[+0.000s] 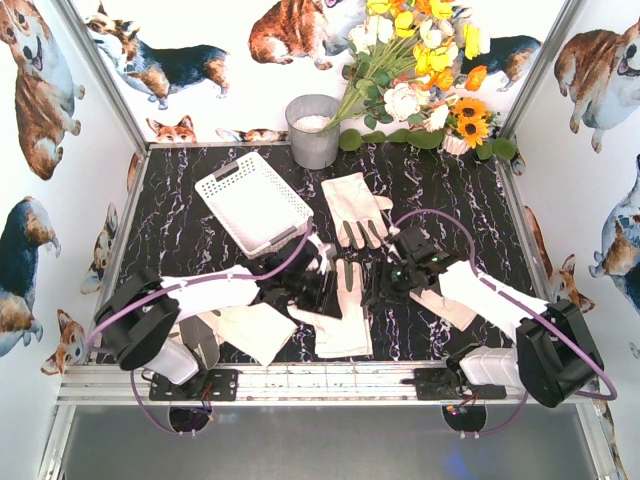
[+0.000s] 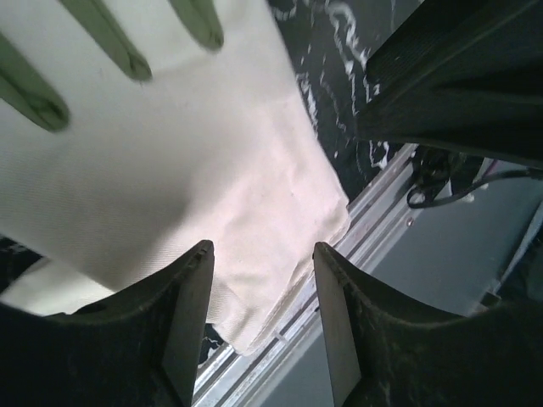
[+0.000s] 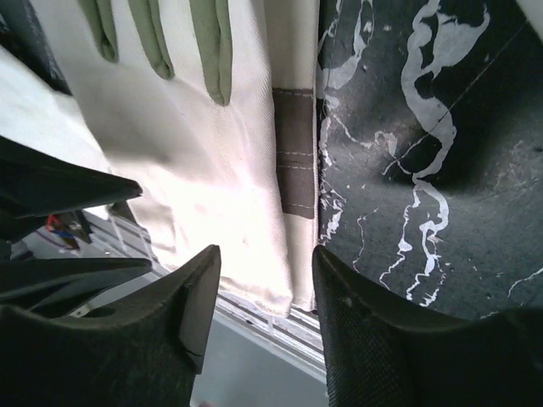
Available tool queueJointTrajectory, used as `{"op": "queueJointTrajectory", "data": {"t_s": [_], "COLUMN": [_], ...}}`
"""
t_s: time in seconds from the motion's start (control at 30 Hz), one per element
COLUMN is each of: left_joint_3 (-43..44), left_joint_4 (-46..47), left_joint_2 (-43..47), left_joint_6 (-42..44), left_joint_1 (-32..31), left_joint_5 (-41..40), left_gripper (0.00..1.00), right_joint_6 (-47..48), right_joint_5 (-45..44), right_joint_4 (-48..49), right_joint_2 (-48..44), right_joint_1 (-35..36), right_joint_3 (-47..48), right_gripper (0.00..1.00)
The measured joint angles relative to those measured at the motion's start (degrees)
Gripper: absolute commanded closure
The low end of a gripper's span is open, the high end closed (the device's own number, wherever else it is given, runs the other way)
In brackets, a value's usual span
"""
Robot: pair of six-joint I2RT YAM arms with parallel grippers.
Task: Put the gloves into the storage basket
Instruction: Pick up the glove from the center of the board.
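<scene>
At the left, a cream-white fabric work glove [image 1: 255,330] lies on the black marbled table [image 1: 180,230], half under the left arm. Behind it, the shallow white slotted plastic basket [image 1: 262,205] holds nothing. The left end effector [image 2: 263,326] is released, its jaws spread over the cuff of the middle glove [image 1: 345,318] and gripping nothing. We judge these gloves light, limp and apt to fold or drag, so a pinch on the doubled cuff edge seems best. A third glove [image 1: 357,210] lies beyond. The right end effector [image 3: 261,318] is likewise released over the same cuff. A fourth glove [image 1: 447,308] is mostly hidden by the right arm, and the wrist views cut off the fingertips.
</scene>
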State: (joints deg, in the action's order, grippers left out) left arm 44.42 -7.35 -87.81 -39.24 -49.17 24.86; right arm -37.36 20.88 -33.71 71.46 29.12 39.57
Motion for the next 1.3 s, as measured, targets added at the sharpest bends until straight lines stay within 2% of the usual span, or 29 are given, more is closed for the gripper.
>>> {"op": "queueJointTrajectory", "data": {"t_s": [0.2,0.4,0.57,0.8,1.1,1.3], "left_joint_3": [2.2,0.6,-2.3,0.6,1.4,0.3], "left_joint_4": [-3.7,-4.4,-0.9,-0.6,-0.8,0.9], "left_joint_2": [4.3,4.3,-0.4,-7.1,-8.5,-8.0], "left_joint_6": [0.9,1.3,2.5,4.2,2.9,2.0], "left_joint_1": [1.9,5.9,9.9,11.3,11.4,11.4], "left_joint_5": [-8.9,-11.5,-5.2,0.0,-0.1,-0.3], "left_gripper": [0.55,0.49,0.61,0.80,0.84,0.86], "right_joint_6": [0.9,0.8,0.3,-0.1,-0.1,-0.9], "right_joint_5": [7.2,8.0,7.5,11.7,13.8,13.7], "right_joint_4": [4.2,8.3,11.0,15.6,17.5,19.4], "right_joint_2": [3.3,6.6,8.7,12.6,13.9,11.5], "right_joint_1": [-4.3,-4.2,-4.2,-4.3,-4.6,-5.6], "right_joint_3": [0.0,-1.9,-3.7,-3.5,-3.5,-6.2], "right_gripper": [0.42,0.38,0.37,0.37,0.37,0.37]}}
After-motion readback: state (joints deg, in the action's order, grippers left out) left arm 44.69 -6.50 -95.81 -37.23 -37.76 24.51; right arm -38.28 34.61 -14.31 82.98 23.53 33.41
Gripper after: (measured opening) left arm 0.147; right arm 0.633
